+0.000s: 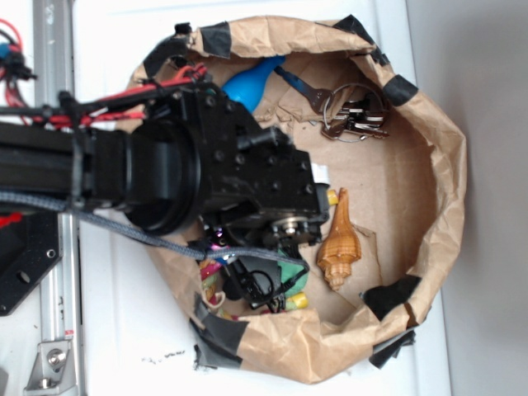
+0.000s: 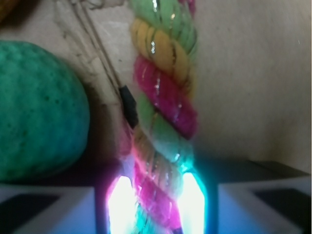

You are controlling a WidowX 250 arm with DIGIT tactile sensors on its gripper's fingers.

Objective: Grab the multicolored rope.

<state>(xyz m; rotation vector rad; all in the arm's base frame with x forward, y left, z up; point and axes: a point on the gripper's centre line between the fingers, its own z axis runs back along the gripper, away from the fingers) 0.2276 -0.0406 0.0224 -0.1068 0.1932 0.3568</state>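
The multicolored rope fills the wrist view: twisted pink, yellow and pale green strands running from the top down between my two glowing fingertips. The gripper is shut on the rope. The green dimpled ball sits just left of the rope. In the exterior view the black arm covers most of the rope; only bits of it and the green ball show beneath the gripper, low in the paper-lined bowl.
An orange-brown spiral seashell lies right of the gripper. A bunch of keys and a blue bulb-shaped thing lie at the far side. Crumpled brown paper walls with black tape ring everything.
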